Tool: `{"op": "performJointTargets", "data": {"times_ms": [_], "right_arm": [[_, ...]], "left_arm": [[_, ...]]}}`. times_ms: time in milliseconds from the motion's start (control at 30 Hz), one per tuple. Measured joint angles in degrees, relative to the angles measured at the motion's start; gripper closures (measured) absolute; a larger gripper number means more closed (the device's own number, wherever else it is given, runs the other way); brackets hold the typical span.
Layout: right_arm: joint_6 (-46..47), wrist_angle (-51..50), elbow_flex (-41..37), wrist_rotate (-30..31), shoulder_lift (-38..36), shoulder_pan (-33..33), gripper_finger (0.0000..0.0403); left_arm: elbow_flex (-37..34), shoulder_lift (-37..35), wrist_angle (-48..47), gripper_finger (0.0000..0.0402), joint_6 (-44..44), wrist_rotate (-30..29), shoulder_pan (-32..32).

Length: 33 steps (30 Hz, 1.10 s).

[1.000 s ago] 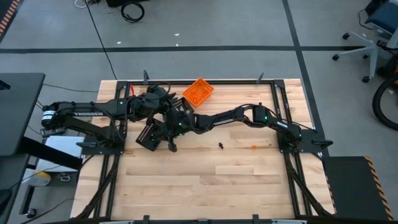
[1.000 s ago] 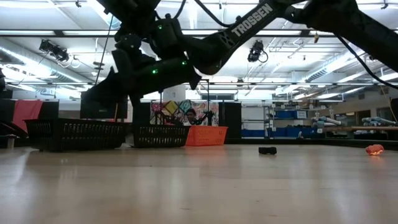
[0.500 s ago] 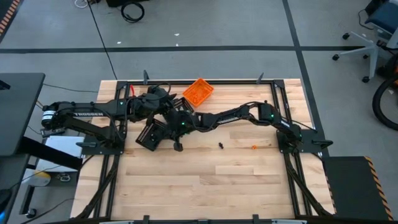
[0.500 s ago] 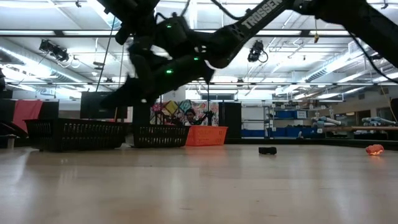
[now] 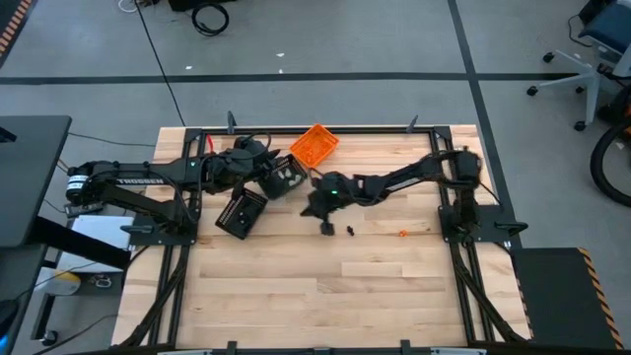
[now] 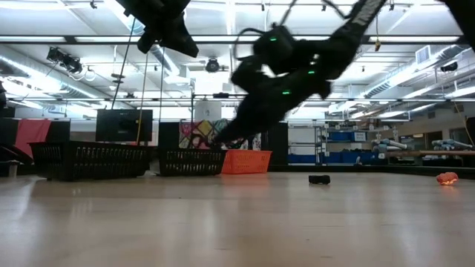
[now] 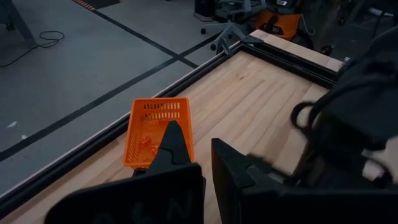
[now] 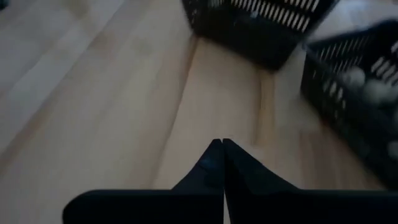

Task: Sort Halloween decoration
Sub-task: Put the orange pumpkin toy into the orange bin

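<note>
A tiny black trinket [image 5: 351, 231] [image 6: 319, 179] and a tiny orange one [image 5: 402, 234] [image 6: 447, 178] lie loose on the wooden table. Whitish trinkets [image 8: 368, 88] lie in one black tray [image 5: 285, 176]. A few orange pieces [image 7: 145, 142] lie in the orange tray [image 5: 314, 145] [image 7: 157, 127]. My right gripper [image 5: 326, 225] [image 8: 221, 144] is shut and empty, above the table just left of the black trinket. My left gripper [image 5: 274, 168] [image 7: 198, 140] hovers by the far black tray, its fingers a narrow gap apart, holding nothing.
A second black tray [image 5: 241, 212] [image 8: 258, 25] sits on the table's left part, near the first. In the low view the trays [image 6: 93, 159] [image 6: 191, 161] [image 6: 245, 161] stand in a row at the far side. Bare wood [image 5: 325, 286] fills the near half of the table.
My right gripper has swung away from the black trays toward the table's right, ending beside the loose black trinket. Its arm has folded back toward its base. The trays and trinkets have stayed put.
</note>
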Motion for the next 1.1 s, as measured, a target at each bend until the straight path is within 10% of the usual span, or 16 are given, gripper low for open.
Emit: {"op": "performJointTargets", "data": {"times_ms": [233,533,1100], "right_arm": [[-0.17,-3.98,-13.46,-0.20,-13.80,-0.30,0.0390],[-0.03,-39.80,-14.28,7.65,-29.20,-0.32,0.0389],[9.89,-74.26,-14.25,5.44,-34.94,0.60,0.0271]], "left_arm": [[0.00,0.00,-0.02,0.0402,0.00,-0.16,0.01],[0.00,0.00,-0.03,0.0402,0.00,-0.37,0.02],[0.00,0.00,-0.06,0.0402,0.00,-0.35,0.07]]}}
